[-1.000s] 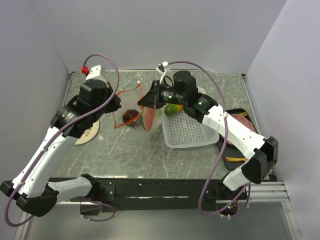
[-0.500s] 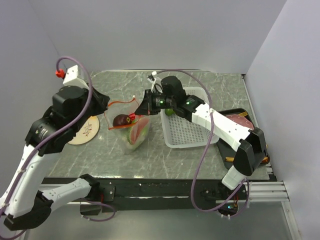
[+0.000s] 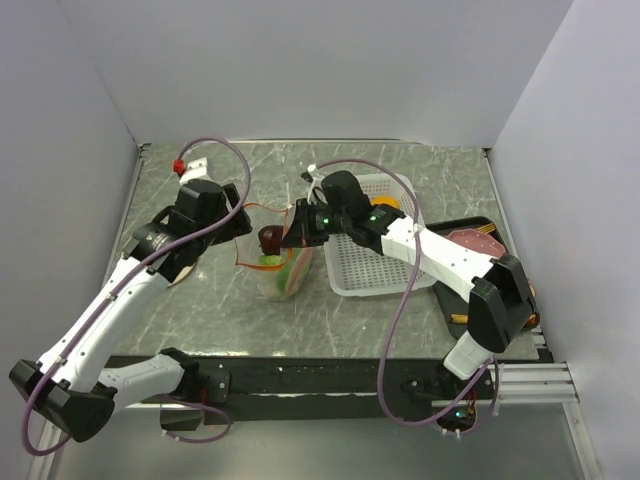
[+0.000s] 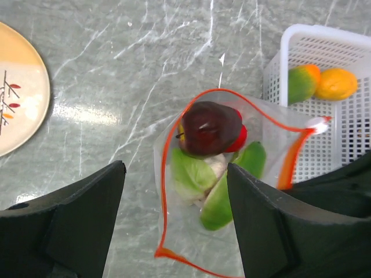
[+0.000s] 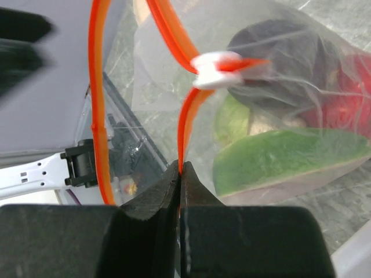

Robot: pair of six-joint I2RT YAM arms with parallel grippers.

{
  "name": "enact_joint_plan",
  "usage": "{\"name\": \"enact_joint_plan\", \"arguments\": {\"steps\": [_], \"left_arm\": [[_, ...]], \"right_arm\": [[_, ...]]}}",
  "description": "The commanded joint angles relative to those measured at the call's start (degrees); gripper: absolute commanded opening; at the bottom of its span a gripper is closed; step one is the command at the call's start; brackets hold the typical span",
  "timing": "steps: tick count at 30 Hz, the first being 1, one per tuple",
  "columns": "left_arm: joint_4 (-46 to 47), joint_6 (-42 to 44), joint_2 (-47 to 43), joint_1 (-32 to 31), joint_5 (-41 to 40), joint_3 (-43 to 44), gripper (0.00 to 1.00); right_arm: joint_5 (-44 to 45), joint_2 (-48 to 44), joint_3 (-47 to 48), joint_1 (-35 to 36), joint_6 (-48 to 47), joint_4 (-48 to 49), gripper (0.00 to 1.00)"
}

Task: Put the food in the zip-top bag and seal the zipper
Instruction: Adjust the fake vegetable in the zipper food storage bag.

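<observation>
The clear zip-top bag (image 4: 191,231) stands on the table with its mouth open. Inside are a dark purple ball (image 4: 208,126), a red pepper (image 4: 240,139), white cauliflower (image 4: 215,167) and a green-rinded watermelon slice (image 4: 223,202). My left gripper (image 4: 175,191) hangs open above the bag, one finger on each side of its left rim and neither touching it. My right gripper (image 5: 180,169) is shut on the orange-red zipper (image 5: 184,130), just below its white slider (image 5: 217,62). A green-orange mango (image 4: 301,83) and an orange (image 4: 336,84) lie in the white basket. In the top view the bag (image 3: 280,272) sits between the left gripper (image 3: 243,223) and the right gripper (image 3: 293,232).
The white perforated basket (image 3: 380,262) stands just right of the bag. A round beige plate (image 4: 17,104) lies to the left, partly under my left arm. A dark tray (image 3: 492,228) holding a pink slab sits at the far right, with thin yellow sticks (image 3: 466,318) near it.
My left gripper let go of the bag's mouth and opened, and now hangs over the bag. The bag shifted right towards the basket. My right gripper stayed shut on the zipper.
</observation>
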Motion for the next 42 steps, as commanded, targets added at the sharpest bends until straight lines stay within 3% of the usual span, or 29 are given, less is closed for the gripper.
{"name": "enact_joint_plan", "arguments": {"steps": [1,7,13,18,19,20,23,30,35,42], "left_arm": [[5.93,-0.49,-2.58,0.8,0.71,-2.8,0.77],[10.49,1.25,-1.36,2.38,2.8,-7.1,0.76],[15.23,1.78,0.49,4.57,5.0,-9.65,0.62],[18.23,2.4,1.63,6.51,8.42,-10.97,0.4],[18.49,2.31,1.64,6.69,8.78,-11.06,0.33],[18.76,2.31,1.72,6.95,8.96,-10.89,0.19],[17.97,2.4,1.72,7.21,8.43,-9.84,0.01],[12.27,3.01,-2.93,8.01,5.88,-3.25,0.01],[9.18,3.37,-4.08,8.09,8.78,4.92,0.01],[8.47,3.55,-2.94,8.09,12.37,1.34,0.01]], "right_arm": [[1.46,-3.34,1.02,-0.16,-1.37,1.19,0.06],[1.81,-4.22,0.76,-0.25,-1.37,1.1,0.07],[2.25,-4.75,0.15,-0.25,-1.9,0.48,0.07],[2.42,-4.84,-0.38,-0.42,-1.81,0.66,0.07],[2.42,-5.01,-0.47,-0.51,-1.72,0.75,0.07],[2.42,-5.01,-0.56,-0.51,-1.72,0.75,0.07],[2.25,-4.58,-0.47,-0.6,-1.64,0.84,0.08],[-0.65,0.34,5.06,-0.68,-2.69,-0.39,0.09],[-5.57,5.52,10.15,-2.0,0.38,3.03,0.1],[-5.93,11.24,14.04,-2.44,0.56,2.07,0.1]]}}
